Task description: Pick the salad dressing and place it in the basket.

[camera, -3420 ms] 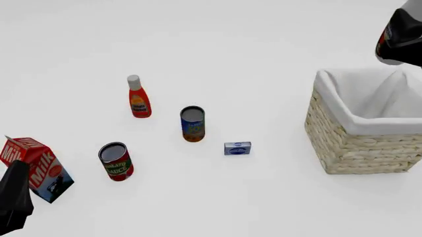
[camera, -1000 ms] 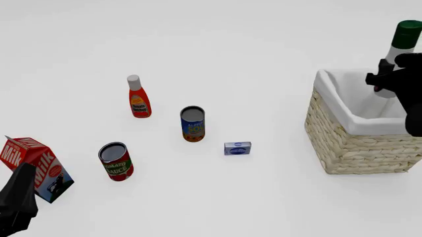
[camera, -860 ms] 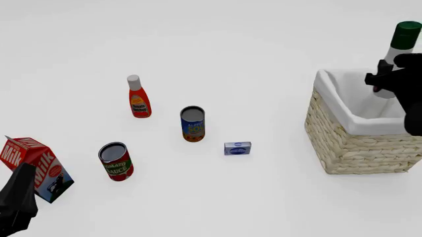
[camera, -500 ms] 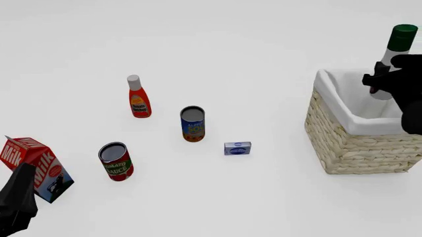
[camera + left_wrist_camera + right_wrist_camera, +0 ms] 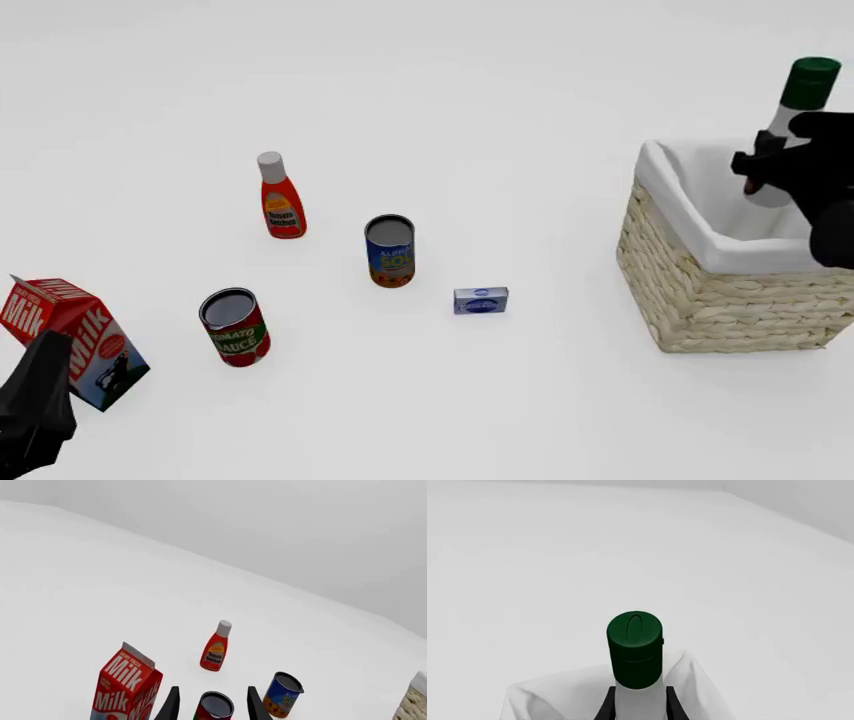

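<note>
Right gripper (image 5: 774, 170) clenching salad dressing (image 5: 790, 118) upright, hovering over basket (image 5: 694, 290) for drop; left gripper (image 5: 212, 711) idling, jaws parted.

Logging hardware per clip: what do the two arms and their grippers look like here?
Both are plain black with no markings, cables or coloured parts visible. The left gripper ends in two thin, flat, tapering black fingers. The right gripper is a chunky black block with small protruding knobs, and its fingers are equally slim and black.

Sim scene; blank white table (image 5: 534, 90); groceries
</note>
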### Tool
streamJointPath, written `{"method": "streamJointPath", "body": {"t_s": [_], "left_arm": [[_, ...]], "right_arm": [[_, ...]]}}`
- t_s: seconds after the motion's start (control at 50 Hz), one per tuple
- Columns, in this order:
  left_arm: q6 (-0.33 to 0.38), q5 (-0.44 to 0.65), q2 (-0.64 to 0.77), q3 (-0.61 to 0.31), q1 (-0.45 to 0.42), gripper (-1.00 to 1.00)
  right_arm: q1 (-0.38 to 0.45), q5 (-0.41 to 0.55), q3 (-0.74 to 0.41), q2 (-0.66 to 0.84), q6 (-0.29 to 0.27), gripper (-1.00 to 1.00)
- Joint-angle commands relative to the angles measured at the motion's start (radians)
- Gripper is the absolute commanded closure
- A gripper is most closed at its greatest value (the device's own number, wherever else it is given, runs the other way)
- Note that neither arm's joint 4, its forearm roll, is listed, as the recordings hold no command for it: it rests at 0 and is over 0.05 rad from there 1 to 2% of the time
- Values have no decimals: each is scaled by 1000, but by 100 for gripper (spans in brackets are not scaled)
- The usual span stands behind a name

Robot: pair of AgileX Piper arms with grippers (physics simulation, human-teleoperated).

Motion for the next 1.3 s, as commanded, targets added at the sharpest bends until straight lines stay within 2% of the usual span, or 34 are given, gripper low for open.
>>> {"method": "streamJointPath", "body": {"t_s": [0.02, 1.3], "left_arm": [[222, 9, 0, 0, 4, -100], [211, 8, 0, 0, 8, -100]], "right_arm": [[3, 8, -10, 14, 23, 100], [9, 37, -24, 41, 31, 100]]}}
